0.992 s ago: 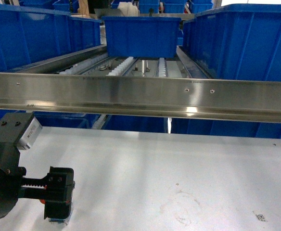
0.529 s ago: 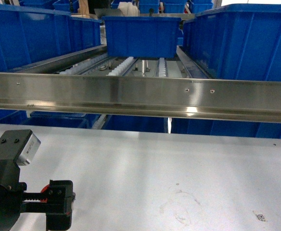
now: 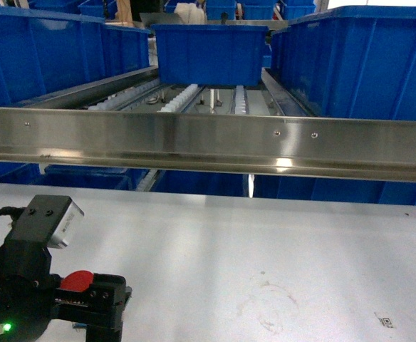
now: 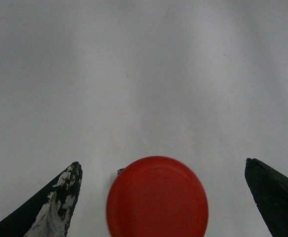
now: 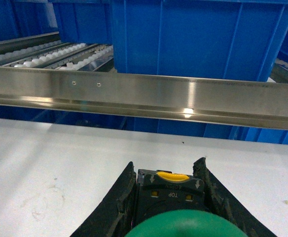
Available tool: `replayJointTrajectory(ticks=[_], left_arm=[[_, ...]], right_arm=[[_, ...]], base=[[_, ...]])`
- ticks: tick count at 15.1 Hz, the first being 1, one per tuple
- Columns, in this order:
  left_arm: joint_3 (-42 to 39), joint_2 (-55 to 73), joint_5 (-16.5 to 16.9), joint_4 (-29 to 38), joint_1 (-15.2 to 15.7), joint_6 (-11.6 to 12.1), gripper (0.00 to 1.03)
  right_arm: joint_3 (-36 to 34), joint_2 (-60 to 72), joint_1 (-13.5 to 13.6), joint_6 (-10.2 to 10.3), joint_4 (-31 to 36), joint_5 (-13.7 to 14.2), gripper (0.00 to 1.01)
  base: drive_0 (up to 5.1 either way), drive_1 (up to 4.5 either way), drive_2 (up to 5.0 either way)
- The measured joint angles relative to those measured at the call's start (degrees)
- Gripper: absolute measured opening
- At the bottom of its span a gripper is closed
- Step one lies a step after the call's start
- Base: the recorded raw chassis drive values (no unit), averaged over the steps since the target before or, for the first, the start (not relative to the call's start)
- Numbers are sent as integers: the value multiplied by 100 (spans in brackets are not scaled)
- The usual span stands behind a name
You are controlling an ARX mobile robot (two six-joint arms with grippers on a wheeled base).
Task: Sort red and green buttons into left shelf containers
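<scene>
Surface (image 3: 265,242): red button (image 4: 157,197) near left corner, between left pincer (image 4: 163,197) fingers, untouched; metal rail (image 3: 208,139) behind surface; bins (image 3: 208,53) on roller shelf behind rail

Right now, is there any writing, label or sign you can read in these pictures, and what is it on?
"TOP": white letters, upside down, on the dark body of the green button held in the right gripper.
A small dark printed mark on the white table: too small to read.
Nothing else is legible.
</scene>
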Motion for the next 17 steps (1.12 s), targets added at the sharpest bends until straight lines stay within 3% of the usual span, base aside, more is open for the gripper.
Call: replayJointTrajectory(ticks=[3, 7, 9, 11, 14, 17], left_arm=[[39, 420, -199, 404, -66, 153, 98], [138, 737, -127, 680, 28, 162, 98], [249, 905, -61, 907, 31, 238, 50], [251, 905, -66, 931, 11, 238, 30], [140, 820, -44, 903, 39, 254, 29], [0, 31, 374, 507, 348, 284, 29]], right_arm=[[0, 0, 0, 0, 0, 2, 29], [0, 0, 0, 0, 0, 0, 29], [0, 0, 0, 0, 0, 2, 29], [0, 0, 0, 0, 0, 0, 29], [0, 0, 0, 0, 0, 2, 29], [0, 0, 0, 0, 0, 0, 29]], base=[[0, 0, 0], [0, 0, 0], [0, 0, 0], [0, 0, 0], [0, 0, 0], [0, 0, 0]])
